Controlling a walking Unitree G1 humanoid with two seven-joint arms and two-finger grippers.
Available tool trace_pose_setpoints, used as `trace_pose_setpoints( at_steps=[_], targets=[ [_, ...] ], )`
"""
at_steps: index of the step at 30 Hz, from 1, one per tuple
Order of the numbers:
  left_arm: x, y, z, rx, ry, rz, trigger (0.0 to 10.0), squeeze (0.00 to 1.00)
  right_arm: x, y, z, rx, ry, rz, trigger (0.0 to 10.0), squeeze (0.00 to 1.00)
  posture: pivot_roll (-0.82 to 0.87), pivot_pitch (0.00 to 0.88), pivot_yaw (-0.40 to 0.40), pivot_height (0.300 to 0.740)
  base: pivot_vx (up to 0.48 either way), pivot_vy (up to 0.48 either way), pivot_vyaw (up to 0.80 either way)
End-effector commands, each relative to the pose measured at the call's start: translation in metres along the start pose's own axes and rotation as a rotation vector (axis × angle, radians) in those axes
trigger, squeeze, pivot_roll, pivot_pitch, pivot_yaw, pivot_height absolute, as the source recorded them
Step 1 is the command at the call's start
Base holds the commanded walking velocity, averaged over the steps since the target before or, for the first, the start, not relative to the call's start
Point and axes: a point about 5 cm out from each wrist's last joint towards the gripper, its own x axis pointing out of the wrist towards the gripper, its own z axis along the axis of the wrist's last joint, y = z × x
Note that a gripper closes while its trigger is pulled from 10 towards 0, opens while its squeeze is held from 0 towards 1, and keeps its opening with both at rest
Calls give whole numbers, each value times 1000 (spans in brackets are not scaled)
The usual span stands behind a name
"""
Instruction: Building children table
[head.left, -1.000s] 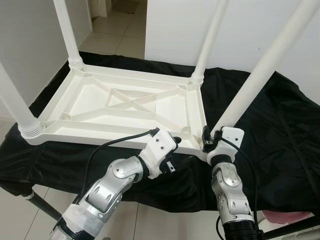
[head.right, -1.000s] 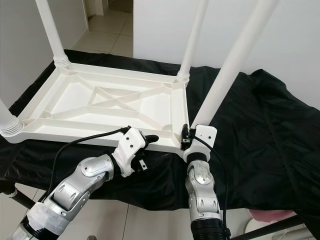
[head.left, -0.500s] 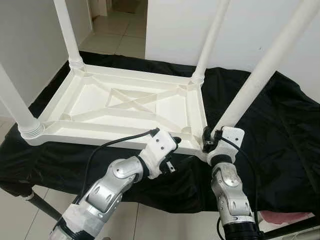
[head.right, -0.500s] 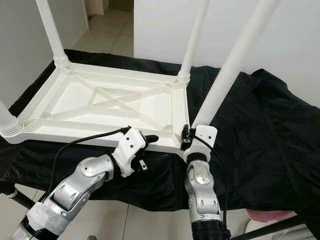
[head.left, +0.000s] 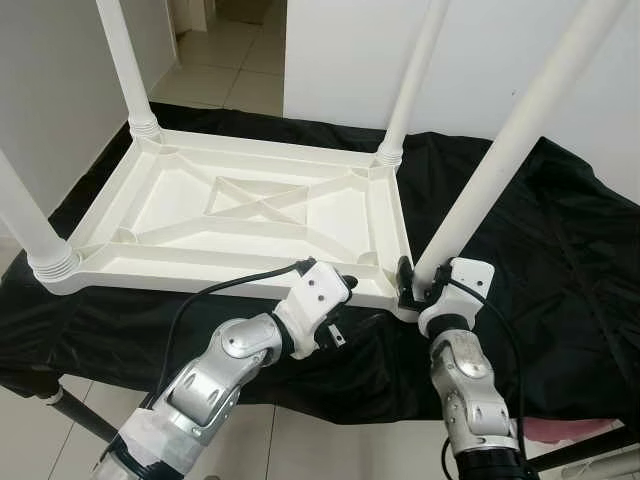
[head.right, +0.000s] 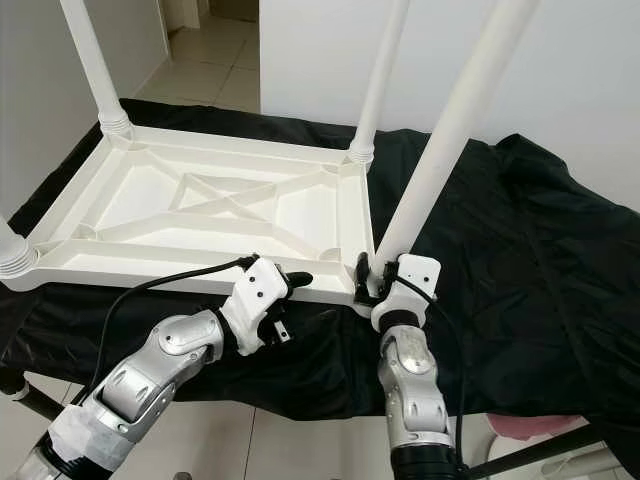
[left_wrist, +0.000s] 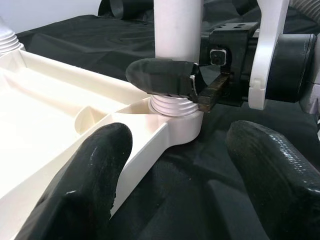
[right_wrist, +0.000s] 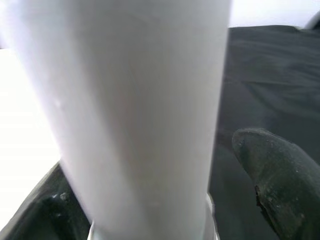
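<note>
A white plastic children's table (head.left: 250, 200) lies upside down on a black cloth. Three legs stand in its corners: far left (head.left: 125, 65), far right (head.left: 410, 85) and near left (head.left: 25, 215). The fourth leg (head.left: 500, 160) leans right, its threaded foot in the near right corner socket (left_wrist: 175, 107). My right gripper (head.left: 422, 285) is open around this leg just above the socket, one finger (left_wrist: 160, 76) lying across its front. My left gripper (head.left: 340, 305) is open at the table's front rim beside that corner, with the rim between its fingers (left_wrist: 95, 170).
The black cloth (head.left: 560, 260) covers a stand that drops off at the near edge, a dark support bar (head.left: 75, 410) beneath. A white wall rises behind, a doorway (head.left: 220, 40) with tiled floor at the back left. Something pink (head.left: 590, 430) lies low right.
The whole picture has shifted a little, so the camera moved. Both grippers keep the same places at the near right corner, and the leg leans as before.
</note>
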Motion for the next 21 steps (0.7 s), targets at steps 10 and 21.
trace_pose_setpoints(
  at_steps=[10,21],
  targets=[
    [4,-7,-2,9,7,-95,10000,0,12,-8,10,-25,-47,343,10000,0,-18,0,-80,740,0,0,0],
    [5,-6,-1,12,0,-86,10000,0,31,-14,15,-148,-20,511,0,0,-1,0,-91,740,0,0,0]
  ],
)
